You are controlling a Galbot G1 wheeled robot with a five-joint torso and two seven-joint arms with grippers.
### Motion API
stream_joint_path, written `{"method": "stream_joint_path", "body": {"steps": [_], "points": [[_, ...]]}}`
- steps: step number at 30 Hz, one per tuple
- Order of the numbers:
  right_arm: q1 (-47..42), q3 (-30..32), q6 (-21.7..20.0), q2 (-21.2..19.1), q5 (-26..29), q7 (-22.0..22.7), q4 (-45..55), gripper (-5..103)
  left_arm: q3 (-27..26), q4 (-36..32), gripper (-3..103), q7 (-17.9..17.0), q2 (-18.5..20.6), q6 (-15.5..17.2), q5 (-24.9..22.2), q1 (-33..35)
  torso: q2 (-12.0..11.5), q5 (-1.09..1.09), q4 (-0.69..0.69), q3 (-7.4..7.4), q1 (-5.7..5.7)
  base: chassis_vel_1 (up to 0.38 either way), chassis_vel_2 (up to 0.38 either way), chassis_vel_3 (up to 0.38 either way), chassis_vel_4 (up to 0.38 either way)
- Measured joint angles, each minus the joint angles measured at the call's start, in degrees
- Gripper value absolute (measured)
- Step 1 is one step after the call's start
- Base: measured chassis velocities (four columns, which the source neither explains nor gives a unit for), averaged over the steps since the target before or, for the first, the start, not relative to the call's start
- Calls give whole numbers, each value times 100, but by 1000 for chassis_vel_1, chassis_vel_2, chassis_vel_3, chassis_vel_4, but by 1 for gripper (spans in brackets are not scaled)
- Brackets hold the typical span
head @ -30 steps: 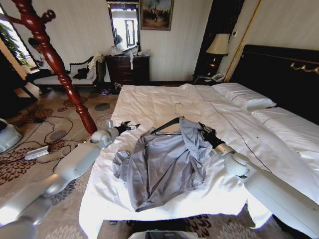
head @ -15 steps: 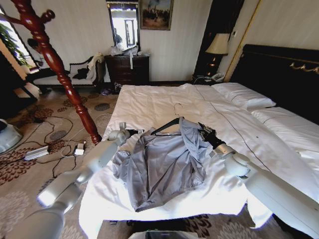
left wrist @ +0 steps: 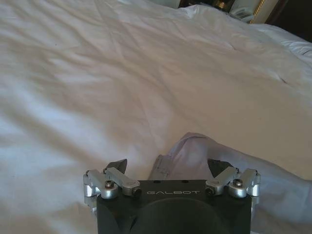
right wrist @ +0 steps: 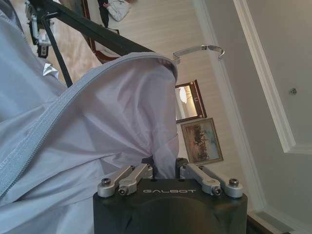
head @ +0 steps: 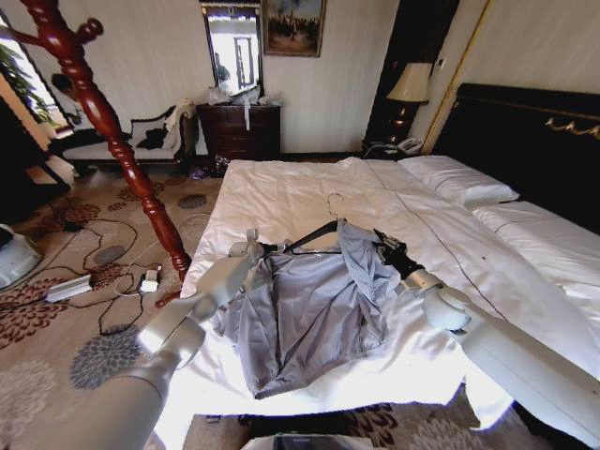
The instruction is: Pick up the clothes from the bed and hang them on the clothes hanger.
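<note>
The clothes (head: 309,314), a grey-blue jacket, lie spread on the white bed (head: 281,187) near its foot. The jacket's collar end is raised over the black clothes hanger (head: 312,236), whose silver hook (head: 334,201) points toward the far wall. My right gripper (head: 382,244) is shut on a fold of the jacket (right wrist: 122,122) at that raised shoulder, just below the hanger's bar (right wrist: 97,36). At the jacket's other shoulder my left gripper (head: 270,249) is open, low over the sheet. An edge of the jacket (left wrist: 195,148) lies between its spread fingertips (left wrist: 117,165).
A reddish-brown wooden coat stand (head: 98,112) rises off the bed's left side, with cables and a power strip (head: 70,286) on the carpet. Pillows (head: 459,178) and a black headboard (head: 534,141) are at the right. A dresser (head: 239,129) stands by the far wall.
My left arm has swung right from beside the coat stand to the jacket's near shoulder at the hanger's end. The right gripper and the jacket have stayed put.
</note>
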Motion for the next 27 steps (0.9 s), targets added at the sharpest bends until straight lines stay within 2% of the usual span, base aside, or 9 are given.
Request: {"method": "stream_joint_path", "body": {"steps": [4,10,13,14,15,19,21,26,27], "points": [[0,20,-19,-30,30,15,40,18,-184,253,89,37,-132,-2,208,-51,0,-1,0,0,-1,0,0,0,0],[0,33,-32,-51,71,28,76,18,-469,520,70,119,-264,-27,648,-23,0,-1,1,0,-1,0,0,0,0],[0,32,-35,-46,72,28,81,18,-514,529,66,151,-280,-46,696,4,0,-1,0,0,-1,0,0,0,0],[-7,28,-35,-40,72,28,82,18,-522,505,60,186,-284,-53,710,36,0,-1,0,0,-1,0,0,0,0],[-7,28,-35,-40,72,28,82,18,-522,505,60,186,-284,-53,710,36,0,-1,0,0,-1,0,0,0,0],[-12,22,-41,-21,70,33,83,18,-502,452,37,252,-305,-62,737,111,0,-1,0,0,-1,0,0,0,0],[-12,22,-43,-22,71,36,85,18,-501,447,37,253,-307,-66,754,127,0,-1,-1,0,-1,0,0,0,0],[-27,31,-47,-44,75,47,92,18,-493,379,15,256,-287,-85,779,181,0,-2,-1,0,-1,0,0,0,0],[-32,33,-47,-45,75,49,92,18,-492,367,15,254,-279,-86,776,183,0,-2,-1,0,-1,0,0,0,0]]}}
